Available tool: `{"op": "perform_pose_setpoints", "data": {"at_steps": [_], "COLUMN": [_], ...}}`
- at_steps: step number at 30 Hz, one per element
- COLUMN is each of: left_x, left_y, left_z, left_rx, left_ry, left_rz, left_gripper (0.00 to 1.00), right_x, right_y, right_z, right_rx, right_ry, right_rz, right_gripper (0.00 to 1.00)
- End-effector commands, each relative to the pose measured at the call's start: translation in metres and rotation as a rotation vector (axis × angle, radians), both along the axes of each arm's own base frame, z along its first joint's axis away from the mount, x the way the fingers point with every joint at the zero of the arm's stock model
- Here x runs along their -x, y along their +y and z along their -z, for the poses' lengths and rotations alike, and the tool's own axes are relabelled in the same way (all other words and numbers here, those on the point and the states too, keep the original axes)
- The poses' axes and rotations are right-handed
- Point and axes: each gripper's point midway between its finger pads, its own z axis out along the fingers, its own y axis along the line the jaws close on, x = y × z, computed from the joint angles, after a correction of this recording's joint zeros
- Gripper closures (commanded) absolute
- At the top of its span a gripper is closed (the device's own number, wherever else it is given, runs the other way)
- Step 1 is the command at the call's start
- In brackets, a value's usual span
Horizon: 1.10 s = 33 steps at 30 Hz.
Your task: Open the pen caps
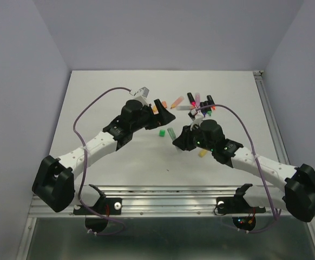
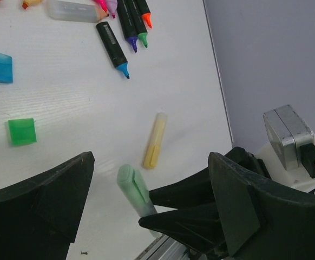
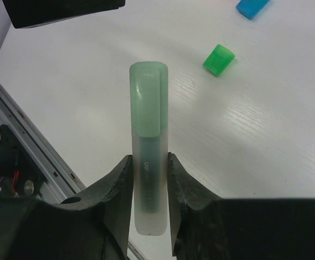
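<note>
My right gripper (image 3: pixel 148 165) is shut on the barrel of a mint pastel pen (image 3: pixel 146 146). Its mint cap (image 3: pixel 146 100) is on and points away from the fingers. The held pen (image 1: pixel 171 132) is above the table's middle. My left gripper (image 1: pixel 167 111) is open and empty, just beyond the capped end. In the left wrist view the mint pen (image 2: pixel 133 187) lies between my wide-open left gripper's (image 2: pixel 149 162) fingers without touching them. A loose green cap (image 3: pixel 218 58) and a blue cap (image 3: pixel 251 6) lie on the table.
A pastel yellow pen (image 2: pixel 154 141) lies to the right of the mint one. Several uncapped black pens (image 2: pixel 113 43) and a pale pen (image 2: pixel 73 10) cluster at the back (image 1: pixel 196 100). The metal rail (image 1: pixel 163 195) runs along the near edge.
</note>
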Motion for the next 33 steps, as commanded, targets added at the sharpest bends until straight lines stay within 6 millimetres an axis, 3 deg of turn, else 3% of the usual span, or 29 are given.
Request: {"op": "perform_pose_setpoints", "data": {"at_steps": [1,7,15,17,18,20,21,23,24,25,29,33], "left_x": [0.002,-0.001,0.008,0.008,0.008,0.008,0.008,0.009,0.009,0.01,0.013,-0.004], "left_y": [-0.008,-0.006,-0.027,-0.029,-0.03,-0.031,-0.031,-0.032,-0.033,-0.034,-0.039,-0.03], "left_z": [0.004,0.015,0.019,0.021,0.022,0.021,0.021,0.02,0.02,0.02,0.014,0.006], "left_rx": [0.015,-0.014,-0.003,-0.001,0.0,0.005,0.005,0.009,0.009,0.011,0.038,0.05], "left_ry": [0.01,0.038,0.053,0.06,0.061,0.061,0.062,0.065,0.066,0.069,0.07,0.058], "left_rz": [-0.004,-0.032,0.043,0.045,0.046,0.048,0.048,0.049,0.052,0.057,0.079,-0.03], "left_gripper": [0.03,0.07,0.17,0.24,0.35,0.46,0.58,0.69,0.88,0.98,1.0,1.0], "right_x": [-0.011,-0.015,-0.019,-0.019,-0.019,-0.019,-0.019,-0.018,-0.018,-0.019,-0.018,-0.004], "right_y": [0.014,0.017,0.022,0.022,0.022,0.023,0.022,0.022,0.022,0.022,0.024,0.035], "right_z": [-0.022,-0.036,-0.045,-0.045,-0.047,-0.047,-0.047,-0.044,-0.044,-0.044,-0.037,-0.021], "right_rx": [-0.048,-0.106,-0.149,-0.149,-0.151,-0.149,-0.149,-0.141,-0.14,-0.138,-0.119,-0.103], "right_ry": [-0.069,-0.104,-0.112,-0.116,-0.118,-0.117,-0.117,-0.112,-0.111,-0.11,-0.088,-0.033], "right_rz": [0.025,0.058,0.076,0.079,0.077,0.075,0.075,0.071,0.076,0.078,0.066,-0.013], "right_gripper": [0.99,0.99,0.99,0.99,0.99,0.99,0.99,0.99,0.99,0.99,0.99,0.99]}}
